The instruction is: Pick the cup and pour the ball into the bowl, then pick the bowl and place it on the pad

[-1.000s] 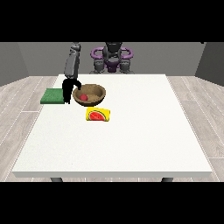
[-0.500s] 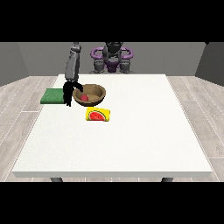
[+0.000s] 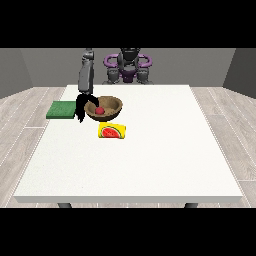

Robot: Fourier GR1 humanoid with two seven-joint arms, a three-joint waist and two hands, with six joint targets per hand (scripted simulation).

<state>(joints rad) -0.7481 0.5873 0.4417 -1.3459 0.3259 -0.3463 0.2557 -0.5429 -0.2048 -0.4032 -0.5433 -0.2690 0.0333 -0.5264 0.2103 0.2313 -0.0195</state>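
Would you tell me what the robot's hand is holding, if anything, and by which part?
The hand at the view's left is at the left rim of the wooden bowl, which holds the red ball; whether its fingers actually clasp the rim cannot be told.

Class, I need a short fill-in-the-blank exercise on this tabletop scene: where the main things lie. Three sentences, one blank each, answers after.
1. The red ball lies inside the brown ____.
2. The green pad lies at the view's ____ of the bowl.
3. The yellow watermelon card lies on the white ____.

Missing words: bowl; left; table
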